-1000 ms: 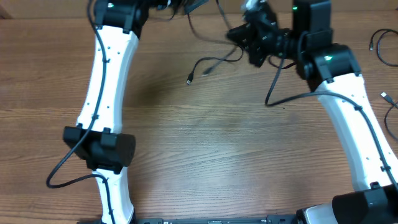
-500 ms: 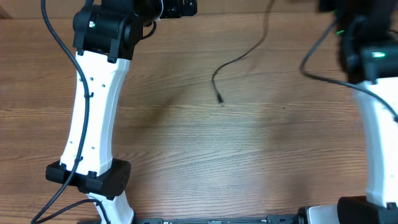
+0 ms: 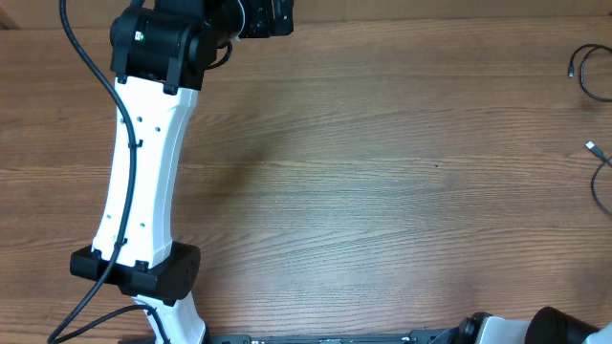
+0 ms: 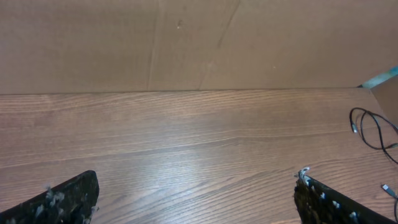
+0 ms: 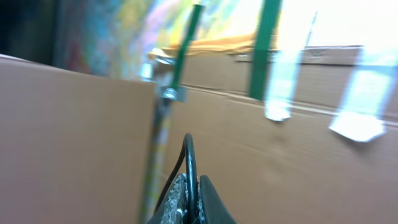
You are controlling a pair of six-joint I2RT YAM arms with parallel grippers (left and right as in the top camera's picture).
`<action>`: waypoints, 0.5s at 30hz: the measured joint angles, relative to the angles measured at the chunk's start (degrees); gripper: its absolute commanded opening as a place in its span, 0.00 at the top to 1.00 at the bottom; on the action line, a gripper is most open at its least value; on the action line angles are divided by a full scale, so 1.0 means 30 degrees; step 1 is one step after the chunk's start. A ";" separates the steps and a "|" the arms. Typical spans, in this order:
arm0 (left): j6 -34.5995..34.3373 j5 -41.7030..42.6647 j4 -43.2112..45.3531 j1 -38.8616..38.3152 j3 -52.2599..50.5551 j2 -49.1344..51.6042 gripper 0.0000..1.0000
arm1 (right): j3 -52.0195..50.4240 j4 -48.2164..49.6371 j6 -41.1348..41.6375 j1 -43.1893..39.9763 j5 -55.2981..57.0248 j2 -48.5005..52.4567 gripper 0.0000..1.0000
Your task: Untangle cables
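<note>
The tabletop (image 3: 382,191) is showing brown wood grain; the cables (image 3: 573,63) are showing black, the left arm (image 3: 143,172) white.

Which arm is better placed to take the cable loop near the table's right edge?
Probably left: the left tool is open, high over the table, with the cable loop in view. The right tool is shut on a lifted cable.

R arm (image 3: 559,327) gone from overhead — only base left; dangling cable (image 5: 188,152) went w/ it off the table (image 3: 382,191) — pinched in right gripper (image 5: 189,202).
</note>
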 measured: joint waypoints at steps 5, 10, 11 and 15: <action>0.0124 0.0000 -0.0459 0.0000 0.0000 0.0000 0.00 | -0.0692 -0.1180 0.0015 -0.2543 -0.0780 -0.0131 0.96; 0.0204 0.0000 -0.0685 0.0000 0.0000 0.0000 0.00 | -0.3381 -0.1450 0.1399 -0.4401 -0.2470 0.0459 0.96; 0.0204 0.0000 -0.0729 0.0000 0.0000 0.0000 0.00 | -0.4000 -0.1545 0.1705 -0.4648 -0.2769 0.0670 0.96; 0.0204 -0.0007 -0.0874 0.0000 0.0000 0.0000 0.00 | -0.6375 -0.1967 0.2965 -0.4976 -0.3723 0.1508 0.96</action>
